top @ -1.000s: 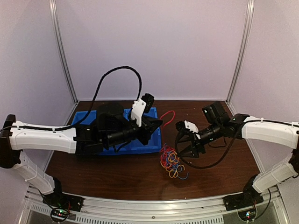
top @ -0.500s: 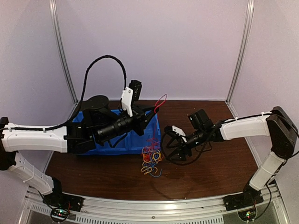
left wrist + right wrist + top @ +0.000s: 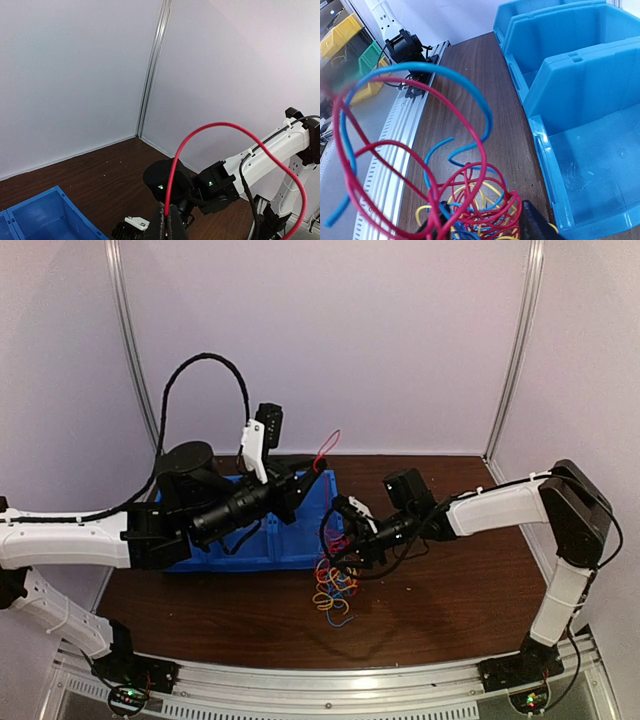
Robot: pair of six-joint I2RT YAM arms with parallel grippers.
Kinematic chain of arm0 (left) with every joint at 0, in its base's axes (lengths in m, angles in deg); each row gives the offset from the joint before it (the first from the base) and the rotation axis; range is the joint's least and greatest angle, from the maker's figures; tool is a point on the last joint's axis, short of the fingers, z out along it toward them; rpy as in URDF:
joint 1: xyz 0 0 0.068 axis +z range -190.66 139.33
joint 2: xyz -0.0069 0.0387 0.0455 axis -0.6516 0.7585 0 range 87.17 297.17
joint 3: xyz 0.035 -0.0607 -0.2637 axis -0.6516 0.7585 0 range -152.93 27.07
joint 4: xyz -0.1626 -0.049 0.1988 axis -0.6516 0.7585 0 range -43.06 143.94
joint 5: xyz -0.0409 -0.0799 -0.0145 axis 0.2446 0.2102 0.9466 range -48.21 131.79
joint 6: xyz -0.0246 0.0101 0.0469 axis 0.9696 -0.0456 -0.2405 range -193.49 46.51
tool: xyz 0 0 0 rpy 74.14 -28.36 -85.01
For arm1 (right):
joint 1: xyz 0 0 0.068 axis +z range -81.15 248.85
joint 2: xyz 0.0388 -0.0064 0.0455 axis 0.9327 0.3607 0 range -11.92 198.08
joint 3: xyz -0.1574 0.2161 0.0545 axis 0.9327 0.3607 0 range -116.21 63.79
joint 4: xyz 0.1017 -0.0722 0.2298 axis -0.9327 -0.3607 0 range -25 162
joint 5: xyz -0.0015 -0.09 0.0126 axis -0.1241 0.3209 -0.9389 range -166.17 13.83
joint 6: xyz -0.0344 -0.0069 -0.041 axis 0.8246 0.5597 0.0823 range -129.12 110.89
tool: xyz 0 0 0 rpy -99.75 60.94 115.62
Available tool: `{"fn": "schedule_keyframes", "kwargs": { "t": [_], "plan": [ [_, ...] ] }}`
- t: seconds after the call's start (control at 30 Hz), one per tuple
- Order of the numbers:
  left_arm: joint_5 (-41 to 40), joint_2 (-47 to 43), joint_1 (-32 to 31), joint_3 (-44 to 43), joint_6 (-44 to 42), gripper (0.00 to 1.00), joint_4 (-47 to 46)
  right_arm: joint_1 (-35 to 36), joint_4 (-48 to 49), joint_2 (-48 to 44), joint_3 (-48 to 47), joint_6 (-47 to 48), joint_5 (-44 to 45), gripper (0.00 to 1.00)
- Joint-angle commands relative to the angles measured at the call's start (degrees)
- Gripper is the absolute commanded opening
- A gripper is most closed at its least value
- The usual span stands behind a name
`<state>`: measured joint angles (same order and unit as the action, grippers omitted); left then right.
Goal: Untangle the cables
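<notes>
Pinching red cable (image 3: 220, 124) (looped upward), left gripper (image 3: 167, 222) hovers.

I can read no lettering, number, brand mark or label in any of my three views. The walls of the blue bins (image 3: 580, 75) near the left edge of the tabletop show plain plastic to me. Any print elsewhere is too small or blurred to tell.

right claw (image 3: 482, 226) mostly behind the cables (image 3: 470, 200), cut off at bottom edge
</notes>
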<state>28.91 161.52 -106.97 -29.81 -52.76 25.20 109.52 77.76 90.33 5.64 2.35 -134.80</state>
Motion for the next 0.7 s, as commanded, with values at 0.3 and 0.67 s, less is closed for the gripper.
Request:
{"fn": "schedule_keyframes", "kwargs": {
  "t": [0.3,0.67],
  "plan": [
    [-5.3,-7.8,0.4,-9.7,-8.7,0.00,7.9,-2.2,-4.6,2.3,2.4,0.6,-1.3,0.00],
    [-8.8,-11.8,0.4,-26.0,-20.1,0.00,15.3,-8.5,-11.8,0.7,2.4,6.8,0.4,0.00]
  ]
}}
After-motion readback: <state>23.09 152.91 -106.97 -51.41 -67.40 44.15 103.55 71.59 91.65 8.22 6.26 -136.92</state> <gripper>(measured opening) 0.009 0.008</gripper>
